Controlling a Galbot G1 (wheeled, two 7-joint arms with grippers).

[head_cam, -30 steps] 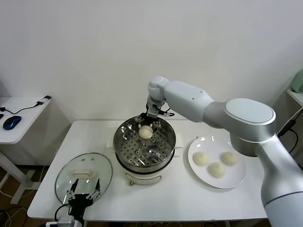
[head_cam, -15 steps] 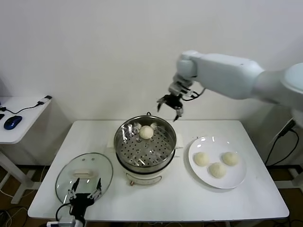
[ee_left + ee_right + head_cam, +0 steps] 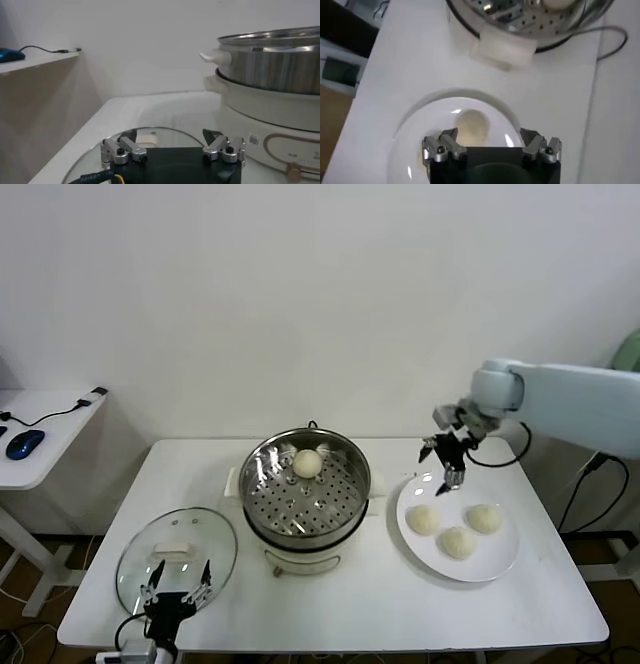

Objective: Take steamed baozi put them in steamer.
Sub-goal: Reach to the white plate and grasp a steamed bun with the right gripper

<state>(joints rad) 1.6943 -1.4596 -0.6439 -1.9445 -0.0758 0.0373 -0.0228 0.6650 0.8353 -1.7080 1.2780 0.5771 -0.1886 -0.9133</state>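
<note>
One creamy-white baozi (image 3: 306,463) is sat in the shiny steel steamer (image 3: 306,485); the right gripper (image 3: 446,466), jaws apart and empty, is hovered over the flat white plate (image 3: 505,555). The left gripper (image 3: 176,592) is parked, jaws apart, by the round glass lid (image 3: 177,546).

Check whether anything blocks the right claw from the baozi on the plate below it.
Nothing visible does. The right claw hangs open above the far edge of the plate, empty, with only air between it and the nearest baozi.

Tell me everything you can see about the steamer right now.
The steamer is a round, shiny stainless-steel pot with a perforated tray inside, seated on a white electric base with white side handles. It stands upright, lid off, on the white table between the glass lid and the plate. One baozi rests on the tray's far side.
</note>
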